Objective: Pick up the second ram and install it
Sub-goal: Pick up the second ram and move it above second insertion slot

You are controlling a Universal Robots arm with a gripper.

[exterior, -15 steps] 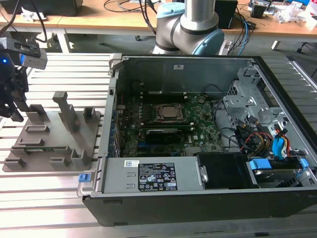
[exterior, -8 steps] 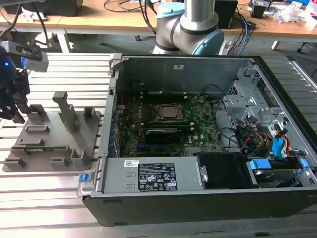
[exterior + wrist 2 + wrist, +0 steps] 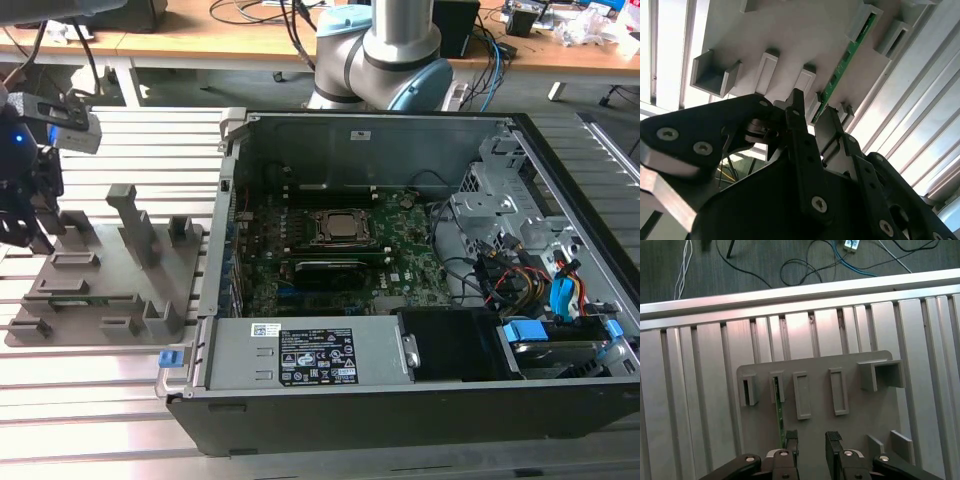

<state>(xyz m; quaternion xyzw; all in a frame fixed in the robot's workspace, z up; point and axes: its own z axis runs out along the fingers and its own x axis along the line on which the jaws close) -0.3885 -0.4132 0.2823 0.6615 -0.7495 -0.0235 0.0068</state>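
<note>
The second ram (image 3: 779, 412) is a thin green stick standing on edge in a slot of the grey holder tray (image 3: 860, 415). In the second wrist view the ram (image 3: 845, 62) runs from a far slot toward my black fingers (image 3: 799, 117). My gripper (image 3: 812, 439) hovers open over the near end of the tray, with nothing between its fingers. The stick's near end lies just beside one finger (image 3: 791, 437). In the exterior view my gripper (image 3: 35, 235) hangs above the tray (image 3: 90, 335) at that view's left, with the ram (image 3: 78, 298) below it.
An open computer case (image 3: 350, 140) lies at the exterior view's right, with the green motherboard (image 3: 400, 275) and CPU socket (image 3: 340, 228) inside. Upright posts (image 3: 135, 220) rise from the tray. The arm's base (image 3: 380, 60) stands behind the case. Cables (image 3: 840, 265) lie on the floor beyond the slatted aluminium table.
</note>
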